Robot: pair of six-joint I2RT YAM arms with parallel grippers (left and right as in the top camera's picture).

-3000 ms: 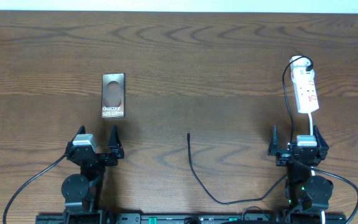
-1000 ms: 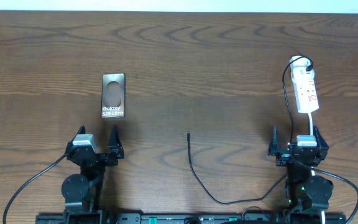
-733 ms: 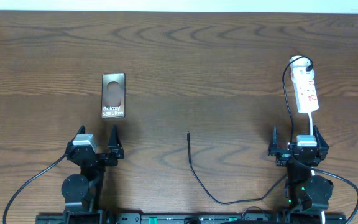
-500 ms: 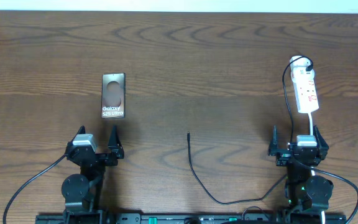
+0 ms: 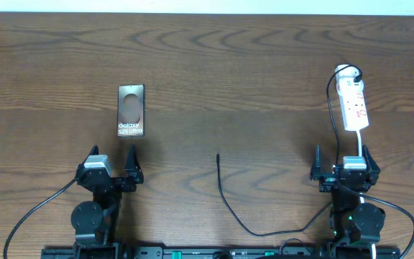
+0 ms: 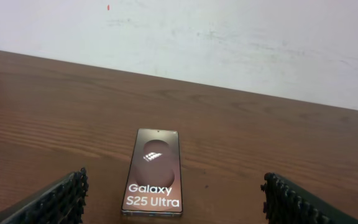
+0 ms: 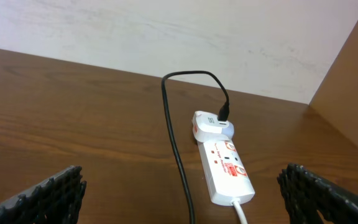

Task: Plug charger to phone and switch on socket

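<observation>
Phone: flat on table, left side, lettering up. Charger: centre, tip lying free. Socket: right side, black lead plugged at far end. Left jaws, right jaws: spread wide, empty, near edge.

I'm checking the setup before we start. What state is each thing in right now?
Phone: flat on the table, face up, nothing plugged in.
Charger cable: loose on the table, tip free, apart from the phone.
Power strip: flat, adapter plugged in at its far end; switch position unclear.
Left pincer: open, empty.
Right pincer: open, empty.
</observation>
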